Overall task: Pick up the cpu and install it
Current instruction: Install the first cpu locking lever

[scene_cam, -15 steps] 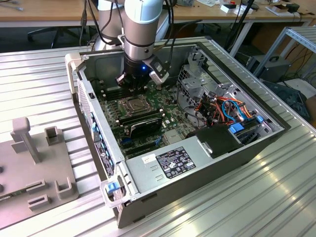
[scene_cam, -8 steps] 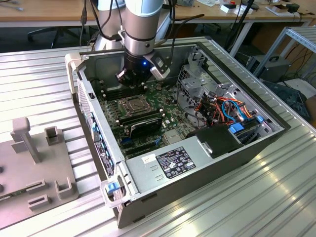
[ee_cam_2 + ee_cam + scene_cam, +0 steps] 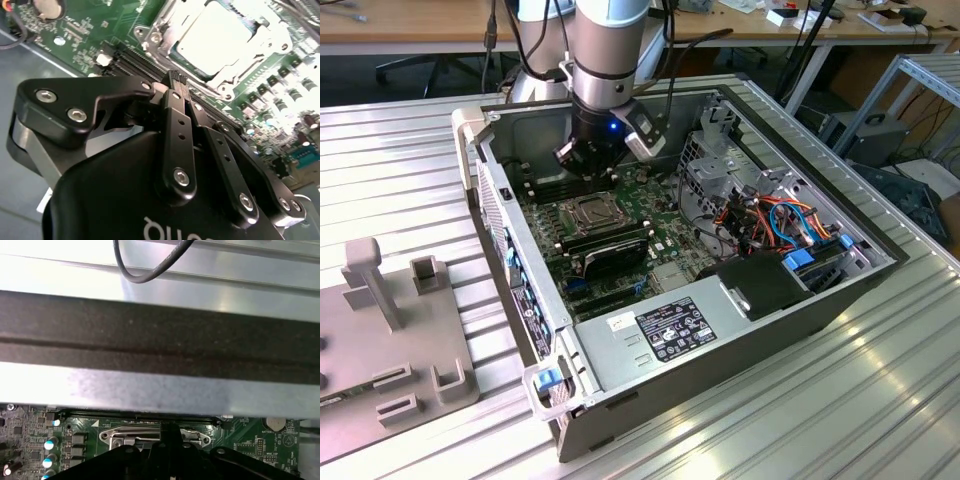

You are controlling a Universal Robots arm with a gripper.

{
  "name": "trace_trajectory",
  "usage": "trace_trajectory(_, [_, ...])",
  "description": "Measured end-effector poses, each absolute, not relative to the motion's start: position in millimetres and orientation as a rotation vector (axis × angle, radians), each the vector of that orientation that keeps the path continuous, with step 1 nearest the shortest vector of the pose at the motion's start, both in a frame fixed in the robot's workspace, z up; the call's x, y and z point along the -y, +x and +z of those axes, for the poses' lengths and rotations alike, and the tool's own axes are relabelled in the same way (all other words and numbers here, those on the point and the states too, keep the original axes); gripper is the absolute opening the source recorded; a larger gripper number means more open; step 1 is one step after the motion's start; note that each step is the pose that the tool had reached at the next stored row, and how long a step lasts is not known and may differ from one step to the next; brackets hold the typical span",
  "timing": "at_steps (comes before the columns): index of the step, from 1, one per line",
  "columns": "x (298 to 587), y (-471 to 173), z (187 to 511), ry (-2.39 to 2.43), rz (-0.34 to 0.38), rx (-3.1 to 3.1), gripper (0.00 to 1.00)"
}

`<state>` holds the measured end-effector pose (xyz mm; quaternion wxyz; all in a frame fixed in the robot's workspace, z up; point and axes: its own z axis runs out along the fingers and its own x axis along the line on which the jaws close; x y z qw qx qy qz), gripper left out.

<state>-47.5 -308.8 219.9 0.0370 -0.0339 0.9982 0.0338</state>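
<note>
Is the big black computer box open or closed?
Open. The black computer case has no side cover, so the green motherboard shows inside.

The hand, fingers together, hangs near the cpu in its socket.

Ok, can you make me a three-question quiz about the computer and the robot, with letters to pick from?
1. Where is the end effector?
A. Over the grey stand
B. Over the board inside the case
C. Outside the case, over the table

2. What colour is the board?
A. Red
B. Yellow
C. Green

3. How is the case?
A. Open, insides showing
B. Closed with a cover
C. Upside down

Answers:
1. B, the exterior view shows the arm reaching down into the case.
2. C, green shows in every view.
3. A, the board and cables lie in plain sight.
</note>
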Motion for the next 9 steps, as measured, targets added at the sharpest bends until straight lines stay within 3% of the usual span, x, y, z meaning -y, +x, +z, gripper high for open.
trace_trajectory(9, [315.3, -47.5, 219.9, -0.104, 0.103, -3.065, 0.11])
